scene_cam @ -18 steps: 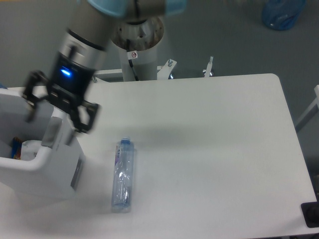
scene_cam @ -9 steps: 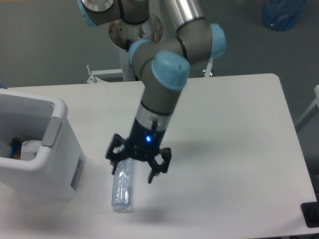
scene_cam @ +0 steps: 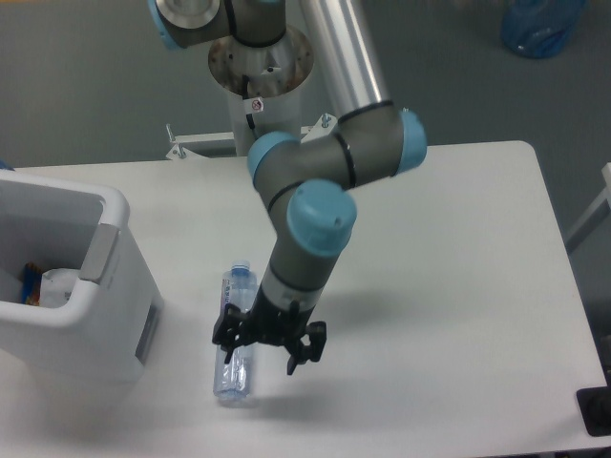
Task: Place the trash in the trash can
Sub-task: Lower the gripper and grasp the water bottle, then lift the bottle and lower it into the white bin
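A: Lower now — gripper (scene_cam: 268, 345) has dropped from half a second back, when it hung a bit higher over the bottle; a second ago it was way left at the bin.

B: Left to right?

A: Trash can (scene_cam: 95, 315) at far left, white, grey handle on its right wall, something whitish plus a bit of colour inside, probably the plastic bag (scene_cam: 55, 283), hard to be sure. Next, water bottle (scene_cam: 235, 336) flat on the table (scene_cam: 449, 248), just right of the can, not touching it. Then the gripper, then open tabletop.

B: Bottle axis?

A: Runs far-to-near, blue cap at the far end, base toward the near edge. Gripper sits over the near-middle of it, slightly to its right. One finger overlaps the bottle's body, the other is off to the right.

B: Jaws?

A: Spread wide, nothing pinched. Spread looks roughly left-right, so across the long axis — good for a grab, I'd judge.

B: Contact?

A: Can't tell if it's touching. Probably needs a small shift left to straddle.
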